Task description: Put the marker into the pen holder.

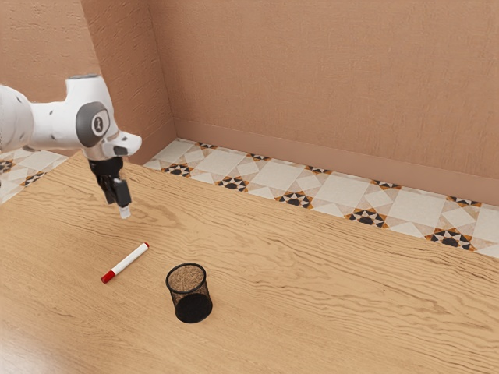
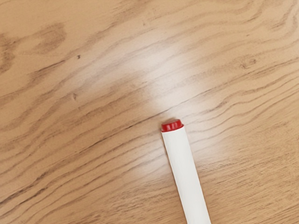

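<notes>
The black gripper [image 1: 122,209] hangs above the table at the exterior view's left, farther back than the marker and not touching it. Whether it is open or shut is unclear. A white marker [image 1: 129,260] lies flat on the wood, its red cap toward the near left and a small red end toward the gripper. In the wrist view the marker [image 2: 185,172] shows its small red end and part of its white barrel. To the right of the marker in the exterior view, the black mesh pen holder [image 1: 191,294] stands upright, apart from it.
The wooden table [image 1: 327,304] extends around the marker and pen holder. Beyond its far edge are a patterned tile floor [image 1: 261,181] and a tan wall [image 1: 327,86]. The white arm [image 1: 58,125] reaches in from the exterior view's left.
</notes>
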`<state>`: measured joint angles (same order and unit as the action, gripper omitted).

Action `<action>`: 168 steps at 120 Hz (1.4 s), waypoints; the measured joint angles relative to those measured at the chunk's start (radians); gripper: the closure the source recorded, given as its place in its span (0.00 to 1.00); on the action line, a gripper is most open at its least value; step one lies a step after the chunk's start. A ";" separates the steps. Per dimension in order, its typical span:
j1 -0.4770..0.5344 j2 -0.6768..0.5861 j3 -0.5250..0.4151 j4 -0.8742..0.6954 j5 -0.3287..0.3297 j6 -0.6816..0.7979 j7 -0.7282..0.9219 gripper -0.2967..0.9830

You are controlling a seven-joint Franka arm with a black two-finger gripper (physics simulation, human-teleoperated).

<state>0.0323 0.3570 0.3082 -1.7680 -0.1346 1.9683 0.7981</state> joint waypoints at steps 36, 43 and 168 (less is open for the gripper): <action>-0.049 -0.034 -0.004 -0.230 0.013 0.279 -0.045 0.42; -0.054 -0.033 -0.004 -0.254 0.011 0.309 -0.060 0.45; -0.079 -0.240 -0.117 -0.329 -0.071 0.391 -0.205 0.84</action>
<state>-0.0462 0.1174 0.1907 -2.0974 -0.2053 2.3591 0.5928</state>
